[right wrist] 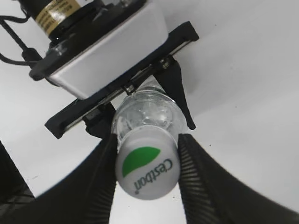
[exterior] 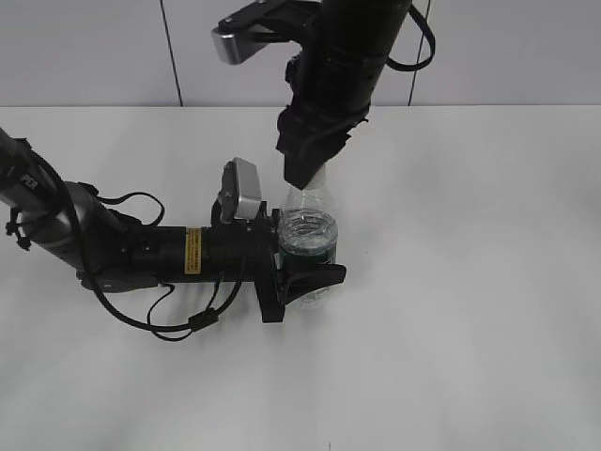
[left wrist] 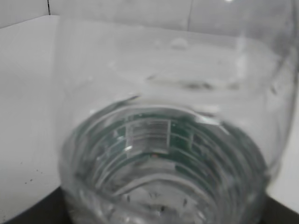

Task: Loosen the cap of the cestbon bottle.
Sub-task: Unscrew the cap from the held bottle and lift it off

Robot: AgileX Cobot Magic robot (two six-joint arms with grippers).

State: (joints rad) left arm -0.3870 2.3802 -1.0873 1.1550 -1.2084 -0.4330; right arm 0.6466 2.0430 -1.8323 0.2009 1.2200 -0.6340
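The cestbon bottle (exterior: 308, 233) stands upright on the white table, clear with a dark green label band. My left gripper (exterior: 306, 252) comes in from the left, lying low, and is shut on the bottle's body; the left wrist view is filled by the bottle (left wrist: 163, 140). My right gripper (exterior: 305, 174) hangs down over the bottle's top and hides the cap in the exterior view. In the right wrist view the white cap (right wrist: 147, 169), with a green leaf and "Cestbon" lettering, sits between the ribbed fingers of the right gripper (right wrist: 147, 139), which press on both its sides.
The white table (exterior: 470, 282) spreads all round the bottle, with a white wall behind. The left arm's body and cables (exterior: 141, 254) lie across the table's left half. The left wrist's silver camera box (right wrist: 107, 51) sits just left of the bottle.
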